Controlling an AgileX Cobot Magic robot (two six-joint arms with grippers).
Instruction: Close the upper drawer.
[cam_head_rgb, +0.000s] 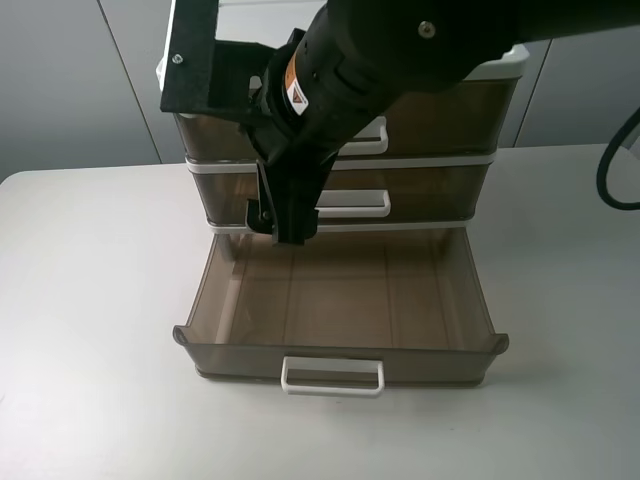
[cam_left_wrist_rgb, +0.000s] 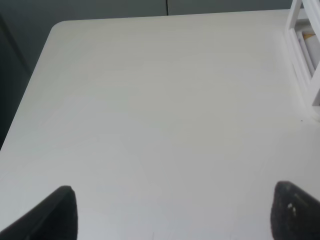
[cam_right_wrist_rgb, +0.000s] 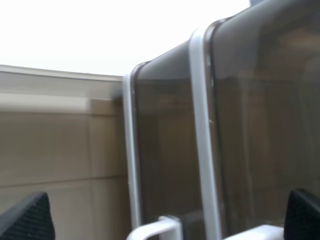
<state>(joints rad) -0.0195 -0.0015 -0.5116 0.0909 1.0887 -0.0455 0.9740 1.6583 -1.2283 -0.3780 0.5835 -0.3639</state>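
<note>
My right claw hung wide open, empty, above the pulled-out lower drawer. Left claw was open too, empty.

A white table with rounded corners is lit evenly and softly. Behind the table, a pale grey wall is seen, divided into panels by thin vertical seams.

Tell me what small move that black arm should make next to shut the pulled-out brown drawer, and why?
Probably draw the right gripper out past the white loop handle, then lower it in front. The tall smoky brown translucent plastic drawer stands pulled out, and the open gripper hangs over its back end, where it cannot push it shut.
</note>
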